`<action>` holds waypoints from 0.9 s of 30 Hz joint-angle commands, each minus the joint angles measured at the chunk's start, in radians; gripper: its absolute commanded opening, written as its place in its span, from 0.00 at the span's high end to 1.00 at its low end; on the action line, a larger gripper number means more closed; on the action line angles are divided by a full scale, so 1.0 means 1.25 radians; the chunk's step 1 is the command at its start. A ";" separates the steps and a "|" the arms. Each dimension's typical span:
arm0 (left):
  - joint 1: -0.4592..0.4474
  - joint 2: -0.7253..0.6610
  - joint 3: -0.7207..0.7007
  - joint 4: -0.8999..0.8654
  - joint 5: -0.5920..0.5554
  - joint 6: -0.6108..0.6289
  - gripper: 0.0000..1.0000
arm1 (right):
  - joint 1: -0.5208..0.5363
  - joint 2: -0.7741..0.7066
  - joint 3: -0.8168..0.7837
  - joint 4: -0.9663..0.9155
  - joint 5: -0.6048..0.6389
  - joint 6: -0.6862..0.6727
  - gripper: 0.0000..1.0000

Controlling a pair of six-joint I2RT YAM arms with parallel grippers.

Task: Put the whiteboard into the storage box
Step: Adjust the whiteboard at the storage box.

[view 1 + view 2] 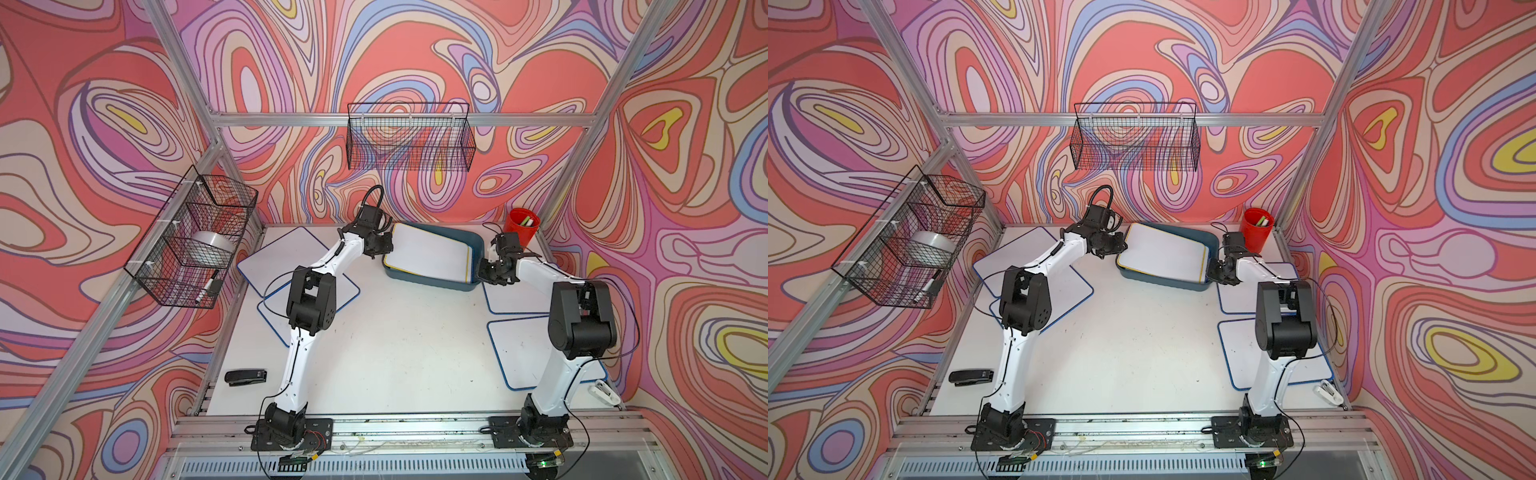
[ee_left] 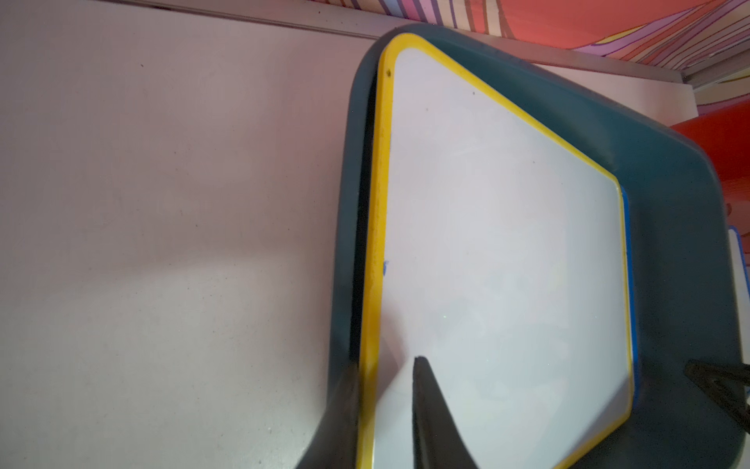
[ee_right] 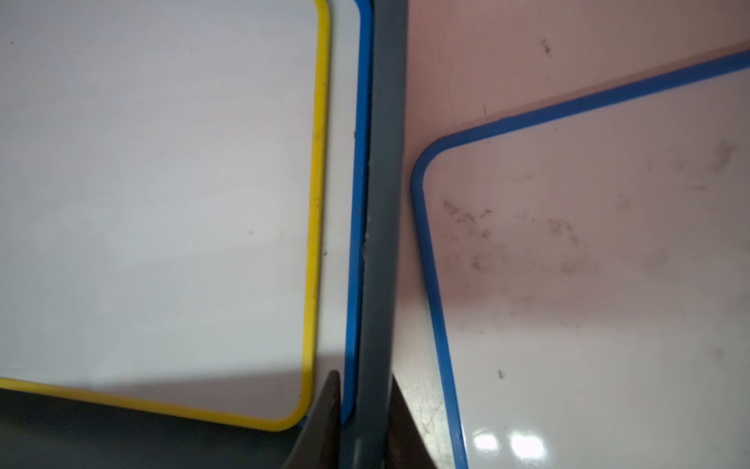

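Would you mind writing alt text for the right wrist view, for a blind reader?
The right gripper straddles the dark rim of the storage box. Inside, a yellow-framed whiteboard lies over a blue-framed board; outside, a smudged blue-framed whiteboard rests on the table.

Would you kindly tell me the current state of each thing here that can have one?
left end effector, shut on the edge of the yellow whiteboard.
right end effector, shut on the rim of the storage box.
yellow whiteboard, slanted: gripped end up at the rim, far end down inside the box.
storage box, upright, open-topped.
blue whiteboard, lying in the box beneath the yellow one.
red cup, upright.
black stapler, closed.
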 commanded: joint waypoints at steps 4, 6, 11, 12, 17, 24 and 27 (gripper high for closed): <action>-0.023 0.039 0.008 -0.009 0.020 -0.007 0.77 | 0.001 0.015 0.003 0.017 -0.032 -0.004 0.81; -0.024 0.039 0.012 -0.015 0.017 -0.005 0.73 | 0.001 0.013 0.002 0.016 -0.034 -0.004 0.81; -0.021 -0.021 -0.015 -0.014 -0.017 0.010 0.67 | 0.001 -0.006 0.004 0.009 -0.034 -0.005 0.81; -0.018 -0.039 -0.032 -0.008 -0.020 0.011 0.66 | 0.001 -0.011 0.004 0.006 -0.035 -0.005 0.81; -0.011 -0.150 -0.159 0.044 -0.047 0.011 0.62 | 0.001 -0.030 0.010 -0.003 -0.028 -0.005 0.78; 0.016 -0.267 -0.376 0.119 -0.078 -0.015 0.62 | 0.001 -0.083 -0.009 -0.009 -0.022 -0.015 0.73; 0.032 -0.298 -0.439 0.121 -0.086 -0.018 0.62 | 0.002 -0.100 -0.021 -0.009 -0.030 -0.018 0.72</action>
